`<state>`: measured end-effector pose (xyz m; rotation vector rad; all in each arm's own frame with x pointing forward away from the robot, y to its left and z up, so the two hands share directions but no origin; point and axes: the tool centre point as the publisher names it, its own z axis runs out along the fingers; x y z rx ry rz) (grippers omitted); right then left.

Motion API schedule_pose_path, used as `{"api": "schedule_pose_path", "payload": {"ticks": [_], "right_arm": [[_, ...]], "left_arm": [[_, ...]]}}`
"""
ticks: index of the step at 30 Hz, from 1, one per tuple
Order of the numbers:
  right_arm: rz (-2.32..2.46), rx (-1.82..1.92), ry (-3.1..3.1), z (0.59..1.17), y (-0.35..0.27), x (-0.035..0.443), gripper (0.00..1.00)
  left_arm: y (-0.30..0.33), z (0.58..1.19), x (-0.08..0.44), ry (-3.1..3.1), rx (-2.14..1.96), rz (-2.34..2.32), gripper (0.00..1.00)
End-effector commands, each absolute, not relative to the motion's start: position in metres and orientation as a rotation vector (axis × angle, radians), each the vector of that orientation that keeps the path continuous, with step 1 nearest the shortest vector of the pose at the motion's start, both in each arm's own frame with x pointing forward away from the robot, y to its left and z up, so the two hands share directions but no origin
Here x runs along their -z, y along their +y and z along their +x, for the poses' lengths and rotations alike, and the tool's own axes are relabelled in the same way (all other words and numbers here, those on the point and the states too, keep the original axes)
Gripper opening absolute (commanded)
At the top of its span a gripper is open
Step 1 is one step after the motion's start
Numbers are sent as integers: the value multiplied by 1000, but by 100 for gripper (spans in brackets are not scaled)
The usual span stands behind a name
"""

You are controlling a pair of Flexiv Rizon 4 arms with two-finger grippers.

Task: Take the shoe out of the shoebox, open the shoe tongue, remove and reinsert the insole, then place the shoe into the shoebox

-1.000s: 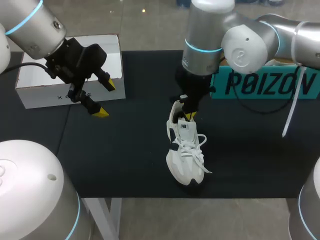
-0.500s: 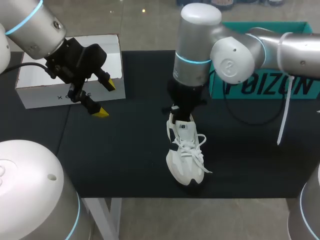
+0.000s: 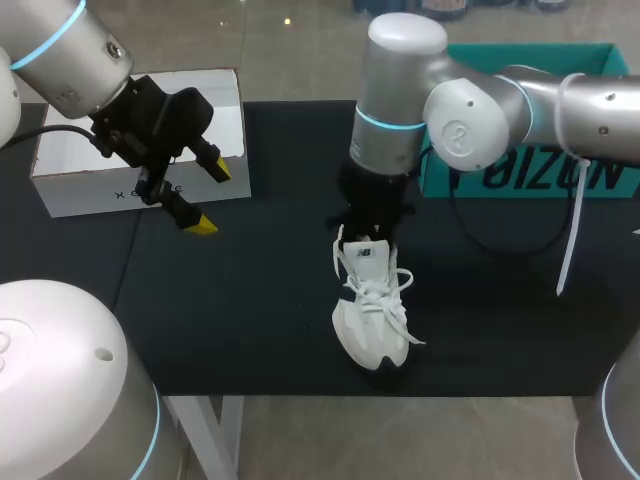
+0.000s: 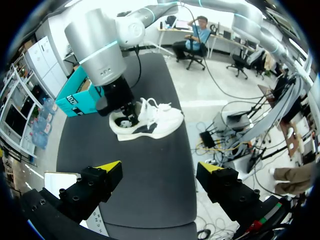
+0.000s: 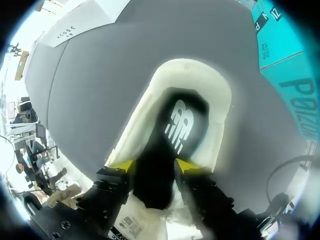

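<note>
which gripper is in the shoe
The right gripper: its yellow tips are down in the opening of the white shoe, pinching the dark insole. The left gripper hangs open by the white box.

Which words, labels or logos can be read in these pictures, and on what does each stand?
Teal cardboard shoebox: large dark lettering, partly hidden behind the right arm.
White cardboard box: small dark print, too small to read.
White lace-up shoe: logos on its tongue and black insole, no words.

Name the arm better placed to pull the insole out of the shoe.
Right. The right end effector is at the shoe opening, shut on the black insole. The left end effector hangs open by the white box, well away.
</note>
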<state>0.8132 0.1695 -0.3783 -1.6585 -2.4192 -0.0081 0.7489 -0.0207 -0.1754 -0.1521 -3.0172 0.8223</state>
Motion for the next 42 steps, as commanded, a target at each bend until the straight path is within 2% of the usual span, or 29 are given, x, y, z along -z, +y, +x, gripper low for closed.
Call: {"api": "schedule_pose_path", "payload": {"ticks": [1, 14, 26, 32, 37, 38, 39, 40, 41, 42], "right_arm": [[-1652, 4, -2429, 814, 173, 379, 100], [-1661, 42, -2484, 820, 175, 355, 100], [-1711, 132, -2598, 822, 163, 295, 100], [-1717, 86, -2635, 791, 142, 279, 100], [-1687, 19, -2609, 770, 132, 293, 100], [-1677, 17, -2595, 767, 131, 298, 96], [-1665, 4, -2590, 764, 132, 303, 51], [-1662, 2, -2588, 762, 132, 307, 19], [-1642, -3, -2587, 760, 134, 311, 0], [-1638, -13, -2577, 758, 134, 316, 0]], "left_arm": [[-21, 749, 175, -3017, -818, -152, 100], [-21, 749, 175, -3017, -818, -152, 100], [-21, 749, 175, -3017, -818, -152, 100], [-21, 749, 175, -3017, -818, -152, 100], [-21, 749, 175, -3017, -818, -152, 100], [-21, 749, 175, -3017, -818, -152, 100], [-21, 749, 175, -3017, -818, -152, 100], [-21, 749, 175, -3017, -818, -152, 100], [-21, 749, 175, -3017, -818, -152, 100], [-21, 749, 175, -3017, -818, -152, 100]]}}
